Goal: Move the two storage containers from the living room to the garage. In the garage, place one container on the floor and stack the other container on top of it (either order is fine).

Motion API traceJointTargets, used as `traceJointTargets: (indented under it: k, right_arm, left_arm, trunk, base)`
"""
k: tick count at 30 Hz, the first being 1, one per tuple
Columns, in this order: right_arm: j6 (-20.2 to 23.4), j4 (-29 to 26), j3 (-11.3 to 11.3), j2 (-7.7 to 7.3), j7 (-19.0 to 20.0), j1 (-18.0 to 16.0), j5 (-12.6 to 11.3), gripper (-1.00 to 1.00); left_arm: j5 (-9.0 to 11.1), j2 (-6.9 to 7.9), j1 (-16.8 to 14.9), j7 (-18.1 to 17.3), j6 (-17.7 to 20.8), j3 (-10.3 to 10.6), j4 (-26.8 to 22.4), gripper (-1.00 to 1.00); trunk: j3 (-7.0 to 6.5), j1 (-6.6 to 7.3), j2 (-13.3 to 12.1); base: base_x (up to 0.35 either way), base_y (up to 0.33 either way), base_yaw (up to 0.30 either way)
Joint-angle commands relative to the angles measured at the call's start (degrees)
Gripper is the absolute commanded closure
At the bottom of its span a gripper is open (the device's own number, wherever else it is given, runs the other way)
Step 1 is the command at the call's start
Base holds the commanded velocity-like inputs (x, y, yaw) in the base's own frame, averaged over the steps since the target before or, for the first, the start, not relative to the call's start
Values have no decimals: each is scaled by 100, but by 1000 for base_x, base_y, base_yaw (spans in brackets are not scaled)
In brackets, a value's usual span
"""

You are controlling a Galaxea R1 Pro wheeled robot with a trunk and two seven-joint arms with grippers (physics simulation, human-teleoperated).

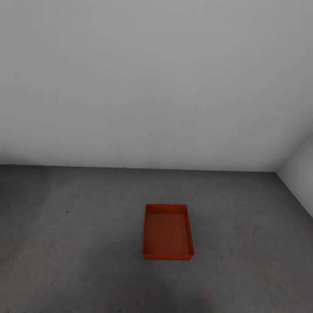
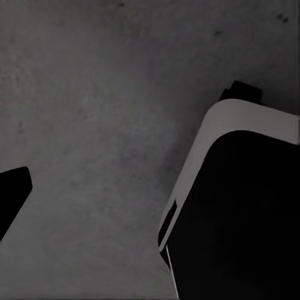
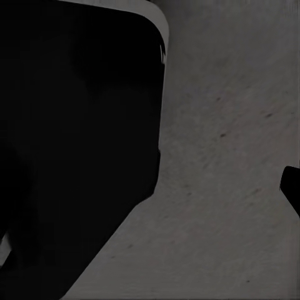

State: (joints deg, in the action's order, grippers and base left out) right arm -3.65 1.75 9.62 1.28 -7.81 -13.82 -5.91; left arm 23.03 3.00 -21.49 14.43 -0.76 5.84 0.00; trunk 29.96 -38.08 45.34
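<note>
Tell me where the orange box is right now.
In the head view, the orange box sits on the grey floor, slightly right of centre, short of the white wall.

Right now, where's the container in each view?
Head: container sits on the floor, lower centre, open side up, apart from the white wall.
Left wrist: not in it; floor beside the robot's base.
Right wrist: not in it.
Shared landmark: the dark grey floor.

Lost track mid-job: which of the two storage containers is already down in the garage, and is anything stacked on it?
One orange-red storage container sits on the dark grey floor near the white wall, open-top, nothing stacked.
</note>
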Motion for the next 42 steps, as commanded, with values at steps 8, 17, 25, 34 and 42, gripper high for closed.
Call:
traceJointTargets:
  k: [8,17,25,34,42]
  right_arm:
    - [-64,19,48,4,-10,-6,-73,-100]
    - [-93,19,41,-12,-6,164,-209,-100]
    - [-129,18,43,-51,12,203,-674,-100]
    - [-275,19,42,-30,51,211,-709,-100]
    - [-383,19,44,-87,271,319,-701,-100]
  left_arm:
    - [34,-25,-2,-41,-29,49,4,-100]
    - [36,-19,148,-45,-11,49,1,-100]
    - [40,1,262,-45,-33,49,2,-100]
    - [34,-10,502,-45,-1,49,6,-100]
    - [49,-28,591,-340,53,49,9,-100]
  trunk:
    - [-60,-1,4]
    - [-136,-1,4]
    - [-207,-1,4]
    - [-287,-1,4]
    - [-359,-1,4]
  base:
    - [0,0,125]
    - [0,0,94]
    - [0,0,69]
    - [0,0,46]
    - [0,0,2]
